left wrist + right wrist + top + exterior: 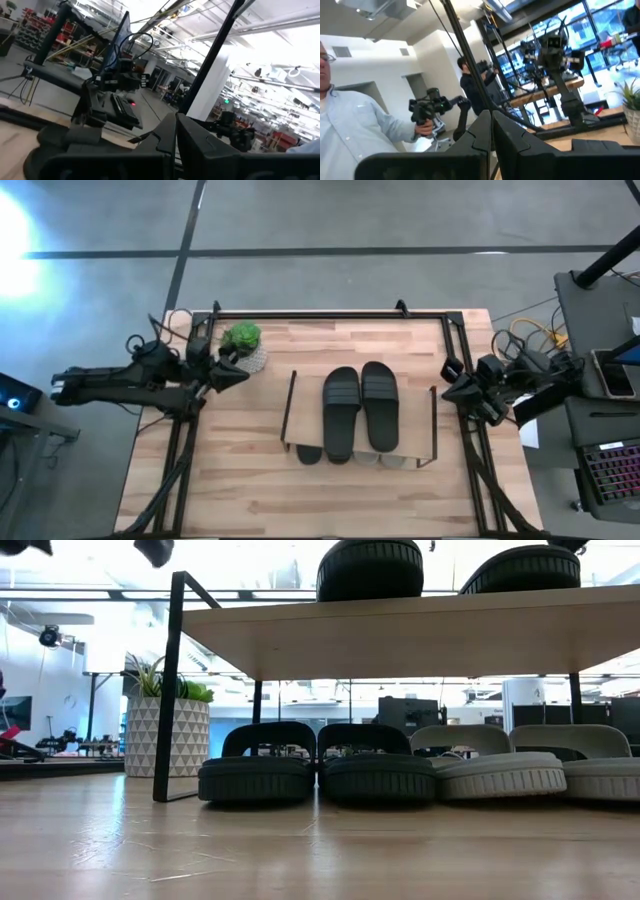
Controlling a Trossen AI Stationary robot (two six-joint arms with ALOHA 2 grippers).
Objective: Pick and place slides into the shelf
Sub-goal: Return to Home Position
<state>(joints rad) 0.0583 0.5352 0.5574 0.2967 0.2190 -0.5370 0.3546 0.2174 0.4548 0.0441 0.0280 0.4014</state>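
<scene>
the shelf (413,415) stands in the middle of the table (250,490) with all 6 sandals on or under it, so the sorting looks finished. the top slides (341,412) are 2 black ones lying side by side on the plank. below it, the low view shows the lower black slides (256,778) and the grey slides (497,772) in 1 row on the tabletop. each touches or sits just beside its neighbour, packed close, i judge, so that 4 fit beneath 1 plank. the colours are kept together, black toward the plant (243,340) and grey on the far side.

the left claw (238,373) sits at the table's left edge just beside the plant, and the right claw (448,390) at the right edge near the shelf's side frame. both are apart from the shelf and likely parked out of the way, since nothing is left to carry. in each wrist view the fingers (195,145) (512,142) are pressed together with nothing between them, and they point out at the room, not down at the table.
</scene>
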